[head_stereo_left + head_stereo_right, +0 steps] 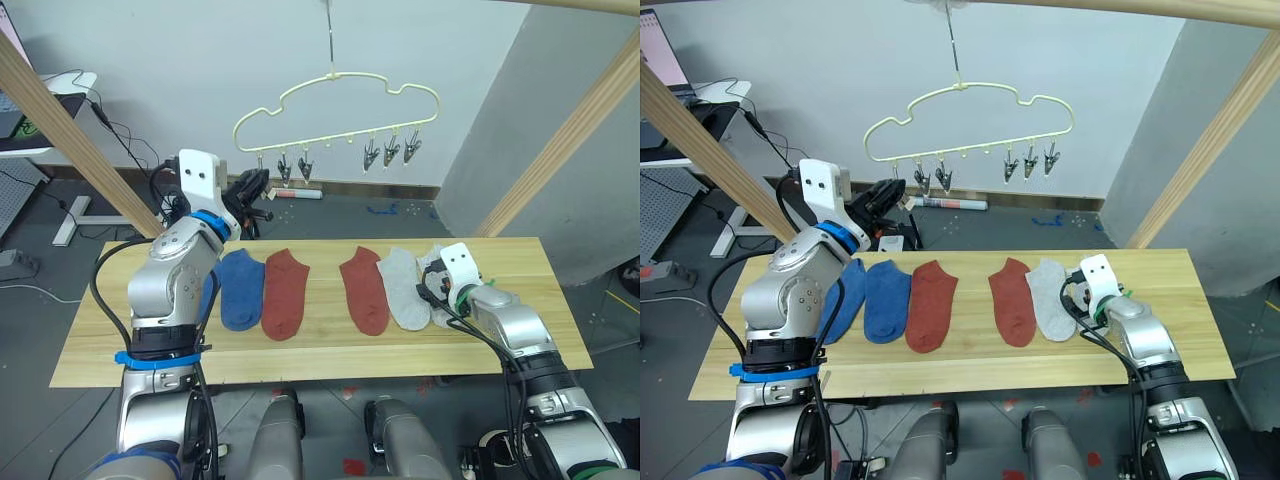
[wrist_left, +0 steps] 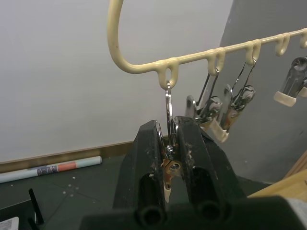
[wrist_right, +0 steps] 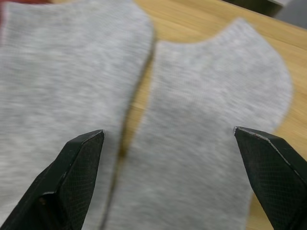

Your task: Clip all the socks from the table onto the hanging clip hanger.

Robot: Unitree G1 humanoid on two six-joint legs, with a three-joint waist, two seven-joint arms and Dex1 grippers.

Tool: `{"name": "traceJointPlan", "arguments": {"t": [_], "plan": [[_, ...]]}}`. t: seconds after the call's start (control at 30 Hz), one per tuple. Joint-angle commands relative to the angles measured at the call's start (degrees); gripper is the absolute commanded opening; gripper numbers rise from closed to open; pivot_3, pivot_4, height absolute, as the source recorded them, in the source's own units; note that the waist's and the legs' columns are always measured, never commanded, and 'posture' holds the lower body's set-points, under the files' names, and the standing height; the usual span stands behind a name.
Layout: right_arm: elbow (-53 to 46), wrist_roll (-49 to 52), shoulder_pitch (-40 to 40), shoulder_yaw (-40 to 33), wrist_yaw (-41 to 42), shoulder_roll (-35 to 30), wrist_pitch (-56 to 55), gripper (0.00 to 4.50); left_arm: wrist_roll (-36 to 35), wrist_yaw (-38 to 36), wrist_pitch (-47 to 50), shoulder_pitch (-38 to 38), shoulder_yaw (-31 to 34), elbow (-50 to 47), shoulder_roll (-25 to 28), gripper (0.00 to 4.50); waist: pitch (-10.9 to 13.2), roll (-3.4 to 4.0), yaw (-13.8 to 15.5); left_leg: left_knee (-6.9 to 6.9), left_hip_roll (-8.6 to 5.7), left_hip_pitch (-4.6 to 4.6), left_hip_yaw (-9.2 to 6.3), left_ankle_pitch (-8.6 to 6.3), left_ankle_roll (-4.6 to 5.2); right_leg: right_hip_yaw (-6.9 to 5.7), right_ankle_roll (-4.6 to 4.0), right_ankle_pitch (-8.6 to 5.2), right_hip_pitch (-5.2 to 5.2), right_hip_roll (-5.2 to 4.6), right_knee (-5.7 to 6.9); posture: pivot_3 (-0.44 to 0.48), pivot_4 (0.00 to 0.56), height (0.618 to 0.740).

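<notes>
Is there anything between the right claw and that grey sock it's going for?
Nothing visible. The right claw is open right over the outer grey sock, which lies flat on the table with only air between.

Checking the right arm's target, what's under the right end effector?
Under the open right end effector lie two light grey socks side by side on the wooden table. The table beneath the socks is mostly covered.

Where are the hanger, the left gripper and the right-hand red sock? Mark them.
hanger (image 1: 335, 78): left eye view, top of wire.
left gripper (image 2: 171, 139): left wrist view, between fingertips.
red sock (image 1: 365, 290): left eye view, middle.
</notes>
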Motion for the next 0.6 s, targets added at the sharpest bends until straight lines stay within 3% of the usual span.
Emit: {"name": "traceJointPlan", "arguments": {"t": [0.03,0.2,0.6], "plan": [[2.48,-0.89,-1.27,-3.11,-2.72,0.42,-2.84,4.50,-0.98,0.19,0.71,0.59,0.61,-3.47,0.17,0.19,0.00,0.00,0.02,0.00,0.00,0.00,0.00,0.00,0.00,0.00,0.00,0.00,0.00,0.00,0.00,0.014,0.251,0.740],[2.88,0.66,-2.19,-8.00,-6.56,3.16,-2.10,4.50,-1.05,0.05,0.97,1.21,0.72,-4.27,0.49,0.19,0.00,0.00,-0.02,0.00,0.01,0.00,-0.01,0.01,-0.01,-0.01,-0.02,0.02,0.00,0.01,0.01,0.028,0.252,0.740],[9.33,1.32,-2.88,-11.92,-9.35,5.82,-1.14,4.50,-0.91,-0.08,0.49,-0.09,0.10,-3.41,0.11,0.19,-0.01,0.00,0.14,0.00,0.00,0.00,-0.01,0.01,-0.01,-0.01,-0.14,0.12,0.01,0.01,0.02,0.027,0.238,0.740]]}}
